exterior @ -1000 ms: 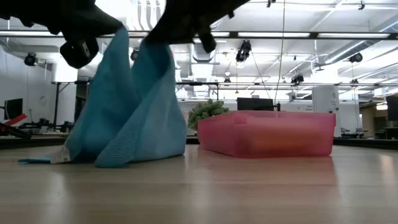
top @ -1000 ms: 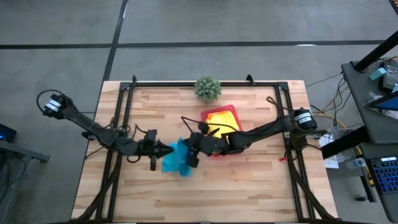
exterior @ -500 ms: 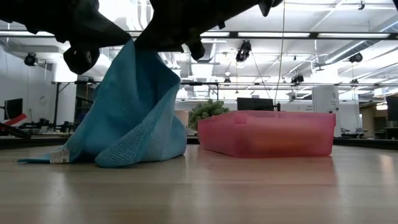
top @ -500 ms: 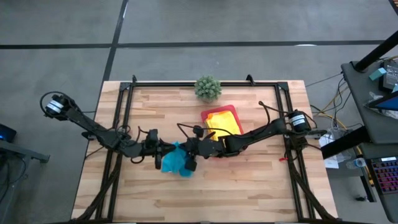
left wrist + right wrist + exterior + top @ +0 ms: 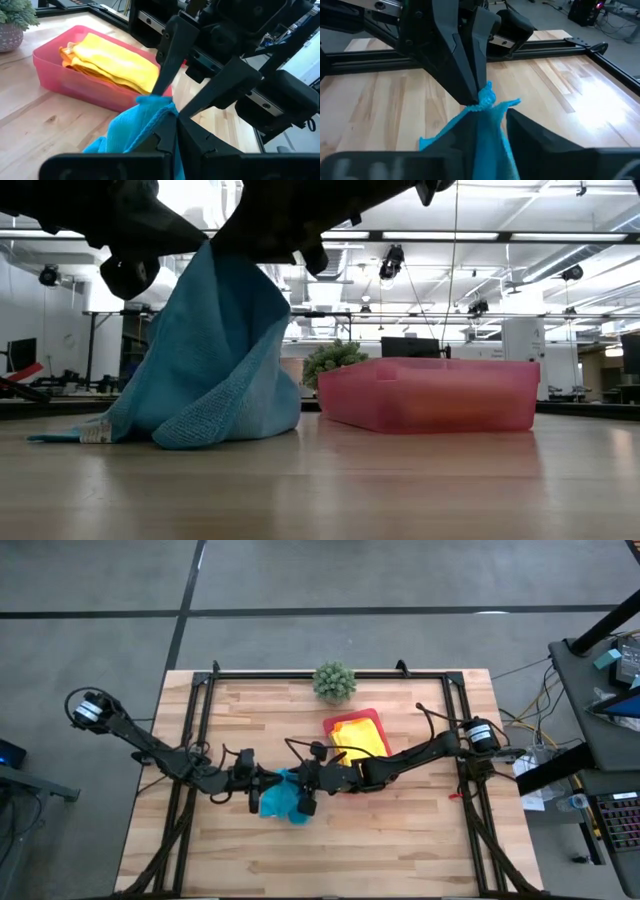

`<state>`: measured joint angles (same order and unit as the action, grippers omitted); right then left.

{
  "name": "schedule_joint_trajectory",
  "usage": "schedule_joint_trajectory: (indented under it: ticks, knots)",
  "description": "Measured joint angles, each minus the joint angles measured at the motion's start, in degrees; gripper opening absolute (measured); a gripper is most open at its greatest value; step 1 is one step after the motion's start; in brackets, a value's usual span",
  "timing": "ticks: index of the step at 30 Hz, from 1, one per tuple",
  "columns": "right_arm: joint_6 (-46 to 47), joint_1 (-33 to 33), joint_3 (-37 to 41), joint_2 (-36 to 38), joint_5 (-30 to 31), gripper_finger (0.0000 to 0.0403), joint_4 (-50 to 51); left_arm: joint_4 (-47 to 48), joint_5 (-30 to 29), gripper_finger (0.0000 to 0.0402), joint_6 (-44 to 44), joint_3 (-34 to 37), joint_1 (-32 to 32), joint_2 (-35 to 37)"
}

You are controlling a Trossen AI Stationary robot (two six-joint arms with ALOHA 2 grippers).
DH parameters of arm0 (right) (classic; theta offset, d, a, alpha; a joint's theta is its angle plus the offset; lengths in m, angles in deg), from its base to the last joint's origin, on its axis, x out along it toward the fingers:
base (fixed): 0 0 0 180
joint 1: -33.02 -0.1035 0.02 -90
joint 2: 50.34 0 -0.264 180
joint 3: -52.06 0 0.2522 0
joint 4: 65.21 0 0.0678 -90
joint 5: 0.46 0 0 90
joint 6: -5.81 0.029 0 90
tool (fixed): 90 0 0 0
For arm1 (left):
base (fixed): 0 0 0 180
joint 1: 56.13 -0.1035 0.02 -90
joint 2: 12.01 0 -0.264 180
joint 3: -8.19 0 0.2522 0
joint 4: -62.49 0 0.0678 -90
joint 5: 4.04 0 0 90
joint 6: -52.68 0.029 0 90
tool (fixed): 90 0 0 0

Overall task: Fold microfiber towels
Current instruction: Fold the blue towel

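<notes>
Mid-table, both grippers nose to nose: handoff of a towel corner going on

Blue towel (image 5: 281, 798): bunched near table centre, one corner pulled up, rest draped down onto the wood

Left gripper (image 5: 172, 131): clamped tight on that raised corner

Right gripper (image 5: 490, 117): fingers parted a bit around the same corner, no longer pinching as far as can be seen

Left fingers (image 5: 465, 65): pointed tips meeting right at the cloth peak

Yellow towel (image 5: 112, 62): folded, already in the pink tray (image 5: 345, 724), orange one under it

Plant (image 5: 334, 681): far edge, out of the way

Tip for this step: probably back the right one off straight, no snagging, then regrab a free corner and spread flat before folding
</notes>
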<state>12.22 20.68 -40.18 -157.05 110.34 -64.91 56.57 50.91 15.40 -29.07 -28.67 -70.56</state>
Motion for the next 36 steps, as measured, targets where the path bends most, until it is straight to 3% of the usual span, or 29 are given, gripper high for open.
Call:
schedule_joint_trajectory:
  ticks: [6,12,36]
  knots:
    - [1.1,0.0,0.0,0.0,-0.6,0.015,0.2,-0.1,-0.2,0.0,-0.1,0.0,-0.1,-0.6]
    - [3.0,0.0,-0.1,0.2,-6.3,0.0176,-0.1,0.2,-0.5,0.0,-1.4,0.1,-0.1,-2.2]
    - [2.1,0.7,-0.1,0.3,-4.1,0.0152,3.9,-4.0,1.4,0.0,0.5,0.0,-0.1,-4.7]
